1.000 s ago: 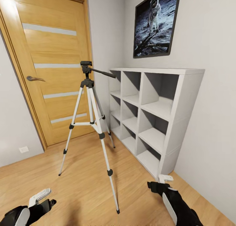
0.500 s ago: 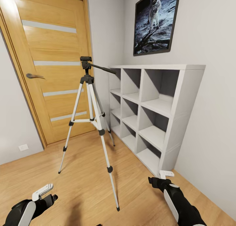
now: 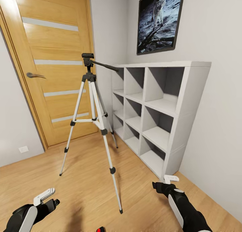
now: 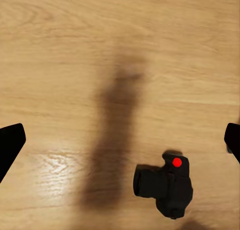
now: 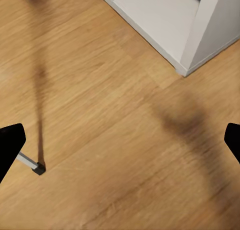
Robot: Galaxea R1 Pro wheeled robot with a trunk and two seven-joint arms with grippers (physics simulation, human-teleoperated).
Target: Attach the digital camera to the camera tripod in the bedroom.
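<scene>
The digital camera (image 4: 166,188) lies on the light wood floor (image 3: 84,178) below the left gripper (image 4: 120,140), whose jaws stand wide apart and hold nothing — the camera is black and boxy, with a red button on top. In the head view only that red spot shows at the bottom edge, between the two arms. The right gripper (image 5: 120,140) is likewise spread wide and empty, over bare floor near the corner of the white cube shelf (image 3: 158,107). The camera tripod (image 3: 94,121) stands upright ahead, legs splayed — one foot (image 5: 37,168) near the right gripper, its pan handle reaching toward the shelf, the wooden door (image 3: 53,64) behind it. Open floor lies between robot and tripod.
</scene>
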